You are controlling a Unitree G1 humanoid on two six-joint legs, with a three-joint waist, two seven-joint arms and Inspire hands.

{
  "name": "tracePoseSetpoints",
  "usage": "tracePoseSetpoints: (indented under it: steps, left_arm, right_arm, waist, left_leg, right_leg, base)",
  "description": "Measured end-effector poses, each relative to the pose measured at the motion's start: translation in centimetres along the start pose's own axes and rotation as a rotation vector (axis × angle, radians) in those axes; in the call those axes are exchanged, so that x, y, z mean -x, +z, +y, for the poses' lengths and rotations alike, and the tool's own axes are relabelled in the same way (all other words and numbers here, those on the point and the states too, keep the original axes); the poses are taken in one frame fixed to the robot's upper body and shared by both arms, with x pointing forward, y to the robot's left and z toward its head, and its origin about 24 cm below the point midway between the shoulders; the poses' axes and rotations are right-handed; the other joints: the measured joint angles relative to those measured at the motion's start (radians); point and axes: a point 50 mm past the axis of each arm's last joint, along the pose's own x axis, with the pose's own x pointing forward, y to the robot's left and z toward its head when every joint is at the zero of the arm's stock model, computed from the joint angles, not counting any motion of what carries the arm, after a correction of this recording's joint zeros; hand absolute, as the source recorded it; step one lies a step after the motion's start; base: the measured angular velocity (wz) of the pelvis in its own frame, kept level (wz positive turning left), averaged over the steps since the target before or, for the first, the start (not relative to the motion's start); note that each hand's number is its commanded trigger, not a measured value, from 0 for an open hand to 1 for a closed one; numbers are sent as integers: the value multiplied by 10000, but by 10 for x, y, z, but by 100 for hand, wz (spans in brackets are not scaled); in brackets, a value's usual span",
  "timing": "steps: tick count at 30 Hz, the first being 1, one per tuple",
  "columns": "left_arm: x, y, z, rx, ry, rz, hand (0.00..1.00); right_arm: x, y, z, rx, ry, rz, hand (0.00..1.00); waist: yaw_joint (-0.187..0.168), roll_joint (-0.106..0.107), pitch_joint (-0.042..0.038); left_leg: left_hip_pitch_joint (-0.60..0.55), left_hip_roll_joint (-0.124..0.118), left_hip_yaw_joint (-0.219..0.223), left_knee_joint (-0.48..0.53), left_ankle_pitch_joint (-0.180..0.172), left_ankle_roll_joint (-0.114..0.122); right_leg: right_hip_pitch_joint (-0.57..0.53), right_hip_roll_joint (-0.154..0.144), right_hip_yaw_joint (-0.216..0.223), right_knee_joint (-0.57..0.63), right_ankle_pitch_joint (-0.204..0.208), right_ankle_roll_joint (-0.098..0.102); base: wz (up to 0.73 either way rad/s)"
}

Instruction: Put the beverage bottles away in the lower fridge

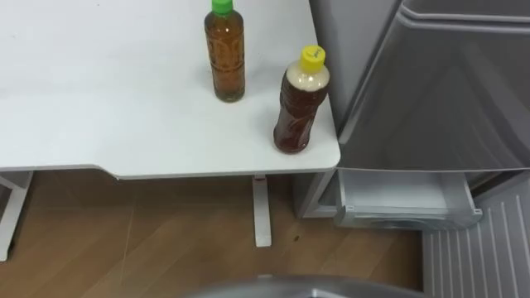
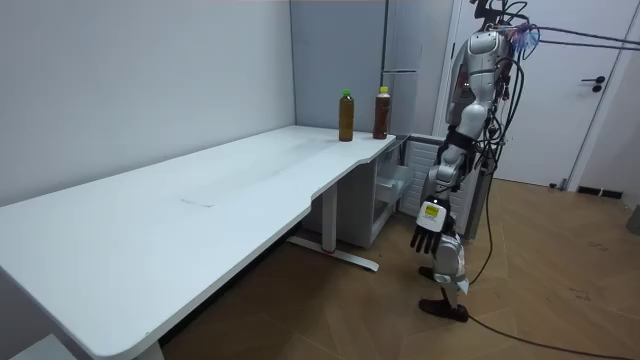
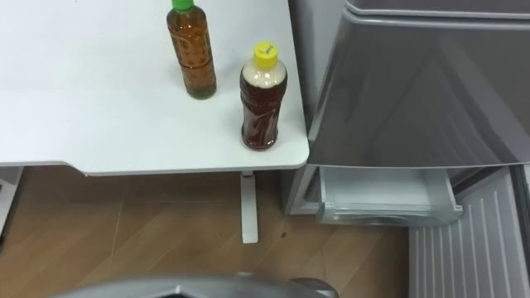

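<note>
Two bottles of brown drink stand upright on the white table [image 1: 99,99] near its right corner. The green-capped bottle [image 1: 225,58] is farther back. The yellow-capped bottle [image 1: 301,103] stands close to the table's edge, beside the grey fridge [image 1: 447,91]. At the bottom of the fridge a white drawer [image 1: 406,203] is pulled out, with nothing visible in it. In the room view I stand upright on the wooden floor a step back from the table corner and the fridge. My left hand [image 2: 427,232] hangs at my side with relaxed fingers, holding nothing.
A ribbed grey panel [image 1: 480,248] lies low at the right, next to the open drawer. A white table leg [image 1: 262,211] stands under the corner. In the room view a white door [image 2: 590,90] is behind me.
</note>
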Motion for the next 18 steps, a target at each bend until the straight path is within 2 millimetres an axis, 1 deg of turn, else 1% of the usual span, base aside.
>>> tracePoseSetpoints:
  steps: [10,13,18]
  left_arm:
    - [0,4,1,125,45,-178,0]
    - [0,5,2,682,134,-187,0]
    - [0,6,5,2325,344,-207,0]
  right_arm:
    - [0,-2,0,168,-73,-59,0]
    - [0,-1,0,180,-80,-77,0]
    - [0,0,-2,0,-268,-121,0]
  waist:
    - [-7,2,-7]
    - [5,4,-9]
    - [32,4,-10]
  left_leg:
    - [1,-7,-25,-8,-6,-9]
    - [14,-10,-34,-5,-6,-9]
    - [21,-17,-32,-8,-6,-9]
  right_leg:
    - [1,-10,-20,-5,-45,11]
    - [40,-16,-29,-35,-46,13]
    - [51,-26,-32,-41,-55,22]
  base:
    - [0]
    - [0]
    - [0]
